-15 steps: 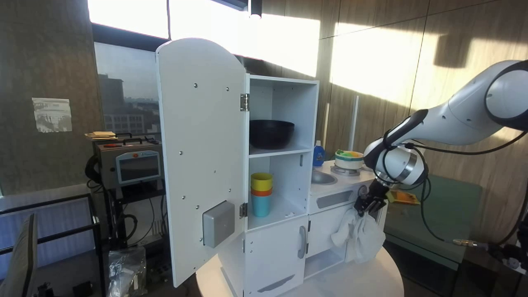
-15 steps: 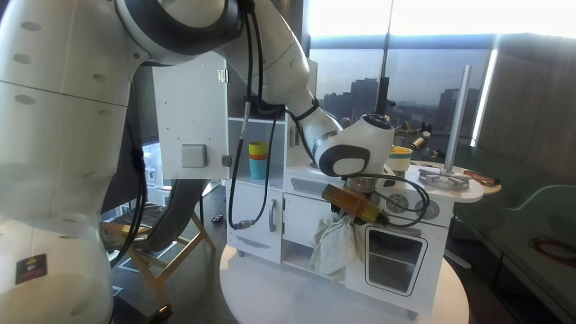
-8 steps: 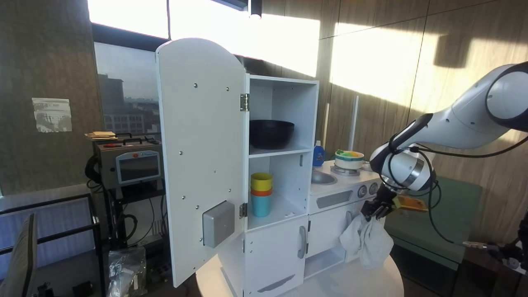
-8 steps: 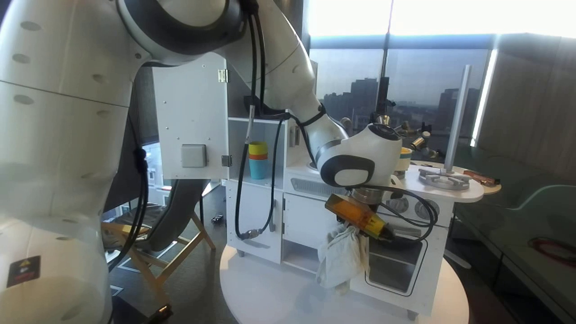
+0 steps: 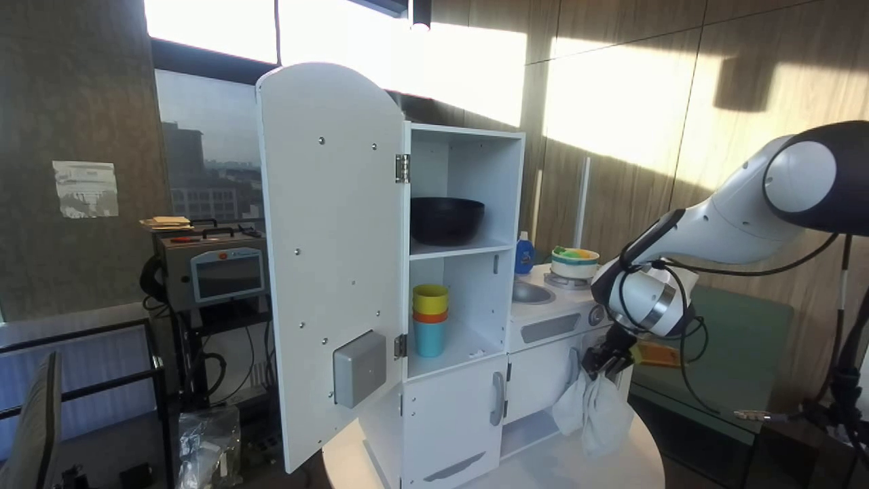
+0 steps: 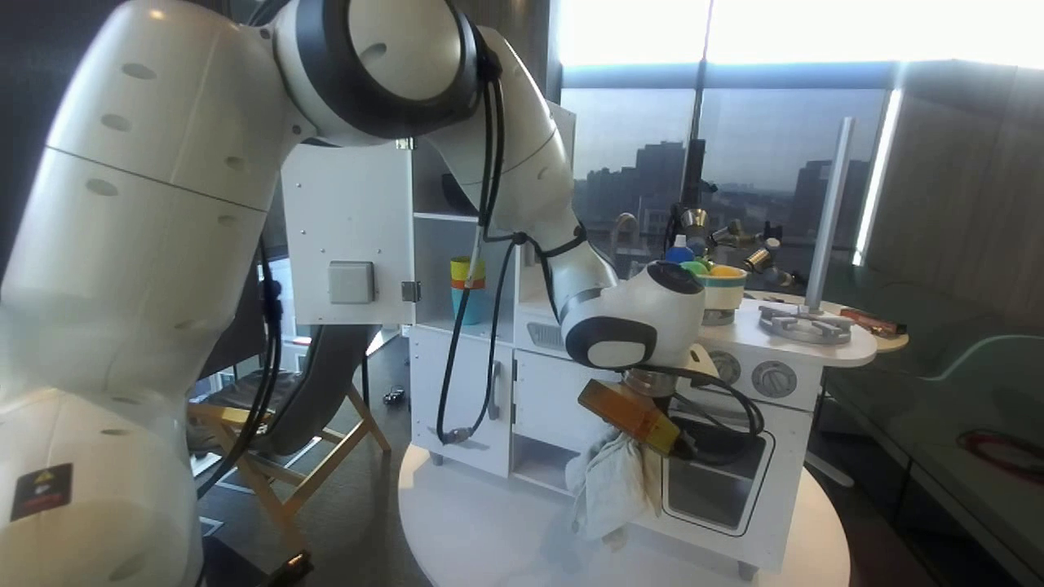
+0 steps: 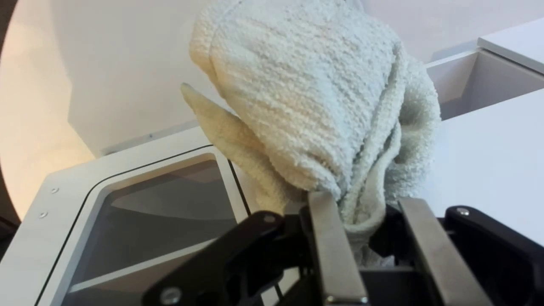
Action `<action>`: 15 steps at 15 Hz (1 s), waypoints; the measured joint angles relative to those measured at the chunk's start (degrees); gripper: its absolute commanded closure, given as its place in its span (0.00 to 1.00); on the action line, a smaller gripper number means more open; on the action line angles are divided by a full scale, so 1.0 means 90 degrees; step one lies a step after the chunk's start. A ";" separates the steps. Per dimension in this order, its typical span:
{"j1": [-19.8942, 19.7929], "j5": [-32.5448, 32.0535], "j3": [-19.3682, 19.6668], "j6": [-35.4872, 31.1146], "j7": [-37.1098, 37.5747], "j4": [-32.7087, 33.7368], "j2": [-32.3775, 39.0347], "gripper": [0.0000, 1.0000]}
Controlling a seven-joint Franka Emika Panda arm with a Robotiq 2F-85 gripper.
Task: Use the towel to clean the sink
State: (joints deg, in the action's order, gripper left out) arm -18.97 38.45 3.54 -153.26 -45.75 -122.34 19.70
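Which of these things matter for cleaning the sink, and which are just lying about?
Part of the job:
Towel, gripped by the end effector
Sink, which the towel isn't touching yet

Probably just lying about:
Stacked cups
Black bowl, higher up than the cups
White pot
Blue bottle near the sink, contents unclear

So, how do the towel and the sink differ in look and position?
Look: the towel is off-white, rough-textured cloth; the sink is grey and smooth-looking.
Pose: the towel hangs in loose folds from the gripper; the sink is a rounded basin set into the counter.
Height: the towel hangs below counter level; the sink is up in the countertop.
Shared: both are muted in colour.
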 measured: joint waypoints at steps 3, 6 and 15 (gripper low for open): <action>-0.0043 0.0236 -0.0153 -0.0304 -0.0164 0.0002 0.0324 0.53; -0.0049 0.0411 -0.0219 -0.0448 -0.0224 -0.0001 0.0475 0.38; 0.0654 -0.2487 0.1057 -0.0280 0.2179 -0.0715 -0.0527 0.00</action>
State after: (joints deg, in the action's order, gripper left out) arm -13.08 16.07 13.06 -155.78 -26.14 -128.78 14.95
